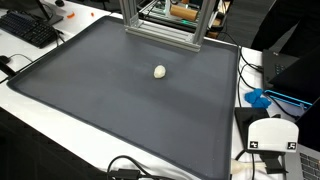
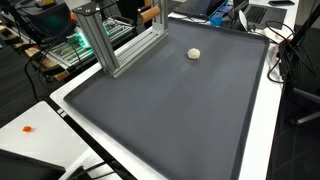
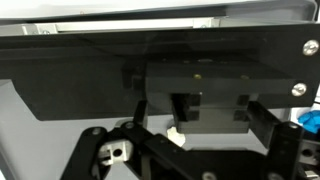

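**Little white ball alone on the big mat, gripper hanging back**

The dark grey mat (image 1: 120,120) (image 2: 170,110) fills the middle of both exterior views, a raised lip running round its edge. Next in size is the aluminium frame (image 1: 160,25) (image 2: 110,45). It stands on the mat's far edge at the top centre of an exterior view, and at the upper left from the opposite angle. A black keyboard (image 1: 30,30) lies off the mat in the upper left corner. Down in the lower right corner sits a white box (image 1: 272,135) with black marks on its face.

Over to the wrist view, and it's a dark one. A broad black plate (image 3: 150,60) with shiny screws on its right end spans the upper half. The gripper (image 3: 185,150) comes up from the bottom edge. Its black linkages stand well apart at lower left and lower right, so the jaws read as spread wide, with nothing held.

Now the smallest thing: the small white ball (image 1: 160,71) (image 2: 194,54). It rests on the mat just above centre in an exterior view, and near the top, right of centre, from the opposite angle. It is well apart from the frame, and no arm shows near it. In the wrist view the ball (image 3: 176,135) peeks out low in the frame, between the two linkages. Whether anything touches it there, I cannot tell.
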### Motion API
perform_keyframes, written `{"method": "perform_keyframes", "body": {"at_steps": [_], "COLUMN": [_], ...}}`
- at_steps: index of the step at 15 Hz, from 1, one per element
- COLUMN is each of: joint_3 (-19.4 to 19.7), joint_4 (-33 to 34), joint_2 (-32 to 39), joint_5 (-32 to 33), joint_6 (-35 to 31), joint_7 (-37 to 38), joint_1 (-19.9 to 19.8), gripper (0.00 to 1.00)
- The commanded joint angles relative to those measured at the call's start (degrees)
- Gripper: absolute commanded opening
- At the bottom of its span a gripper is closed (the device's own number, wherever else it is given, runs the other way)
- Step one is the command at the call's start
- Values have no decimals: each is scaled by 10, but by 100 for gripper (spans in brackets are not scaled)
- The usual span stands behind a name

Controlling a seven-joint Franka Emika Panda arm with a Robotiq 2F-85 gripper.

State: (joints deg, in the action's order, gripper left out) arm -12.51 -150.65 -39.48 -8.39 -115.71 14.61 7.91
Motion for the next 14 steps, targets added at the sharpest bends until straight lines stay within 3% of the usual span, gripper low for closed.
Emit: {"method": "perform_keyframes", "body": {"at_steps": [1, 12, 14], "joint_3": [-4, 3, 3], "joint_4": [-2, -1, 0], "joint_2": [-3, -4, -4], "joint_5": [6, -9, -9], "joint_6": [18, 35, 35], "joint_7": [16, 0, -1], "joint_1": [-3, 10, 11], "gripper": [100, 100, 91]}}
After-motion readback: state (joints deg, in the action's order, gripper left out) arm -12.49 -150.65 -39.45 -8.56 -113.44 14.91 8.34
